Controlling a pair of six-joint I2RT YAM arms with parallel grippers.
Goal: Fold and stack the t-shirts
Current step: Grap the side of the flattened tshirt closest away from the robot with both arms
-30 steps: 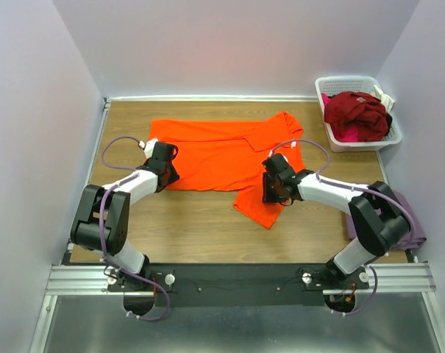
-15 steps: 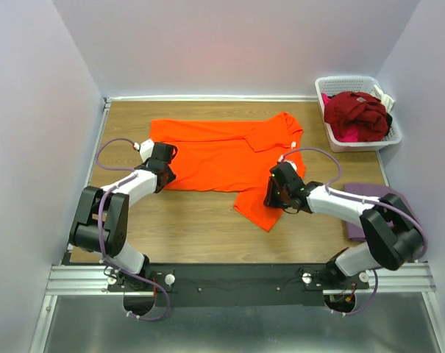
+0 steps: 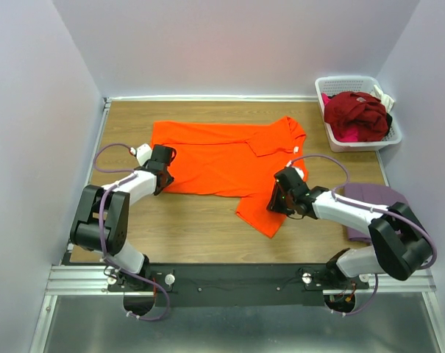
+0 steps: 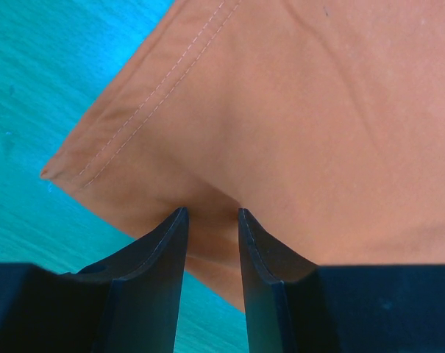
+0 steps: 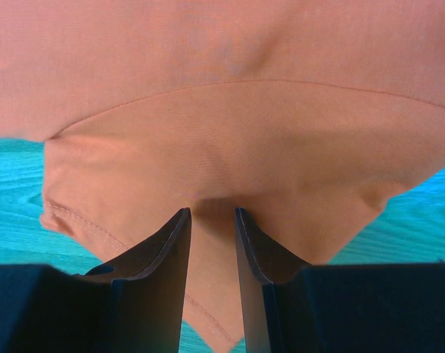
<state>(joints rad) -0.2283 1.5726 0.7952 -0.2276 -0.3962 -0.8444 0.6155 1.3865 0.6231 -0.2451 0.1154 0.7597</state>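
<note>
The bright orange t-shirt (image 3: 222, 158) lies spread on the wooden table, with one part folded over at its right end and a flap reaching toward the near edge. My left gripper (image 3: 162, 166) is part open on the shirt's left hem corner. In the left wrist view the fabric (image 4: 296, 110) lies beneath the parted tips of that gripper (image 4: 211, 213). My right gripper (image 3: 279, 199) is part open on the near right flap. In the right wrist view the cloth (image 5: 244, 88) lies unpinched beneath that gripper (image 5: 211, 212).
A white slatted basket (image 3: 347, 79) at the back right holds a dark red t-shirt (image 3: 358, 110) and a pink one (image 3: 345, 134). A mauve-purple t-shirt (image 3: 380, 193) lies at the right edge, under my right arm. Walls close in the table on three sides.
My right gripper has moved right and toward the near edge, pulling the orange shirt's flap with it. The shirt has shifted right and flattened. My left gripper has barely moved.
</note>
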